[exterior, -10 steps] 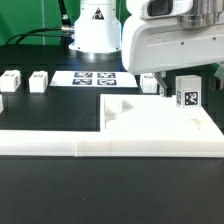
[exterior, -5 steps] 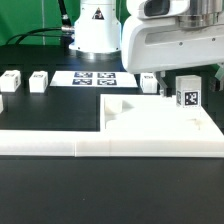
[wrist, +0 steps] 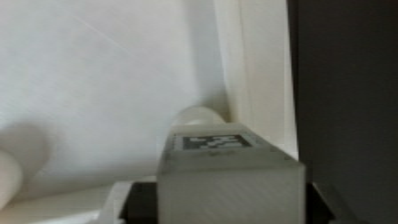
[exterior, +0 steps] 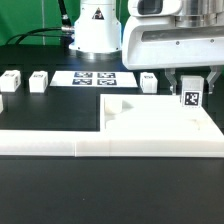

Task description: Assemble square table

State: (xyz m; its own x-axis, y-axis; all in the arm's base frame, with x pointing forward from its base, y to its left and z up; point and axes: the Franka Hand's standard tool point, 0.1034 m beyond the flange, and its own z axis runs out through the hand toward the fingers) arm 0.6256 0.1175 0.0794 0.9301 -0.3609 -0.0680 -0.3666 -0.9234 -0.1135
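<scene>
The white square tabletop slab (exterior: 150, 120) lies flat inside the corner of the border rail. My gripper (exterior: 191, 88) is shut on a white tagged leg post (exterior: 190, 98) and holds it upright over the slab's far corner, at the exterior view's right. In the wrist view the held leg (wrist: 222, 155) fills the space between the dark fingers (wrist: 143, 203), its tag facing the camera, with the slab (wrist: 107, 80) below. Three loose leg posts stand on the table: two at the left (exterior: 10, 79) (exterior: 38, 80) and one behind the slab (exterior: 148, 82).
The long low white border rail (exterior: 60, 143) runs along the front and up the right side. The marker board (exterior: 95, 77) lies flat at the back by the robot base (exterior: 95, 30). Another white part shows at the left edge (exterior: 2, 101).
The gripper with the leg post has turned slightly. The other parts have not moved.
</scene>
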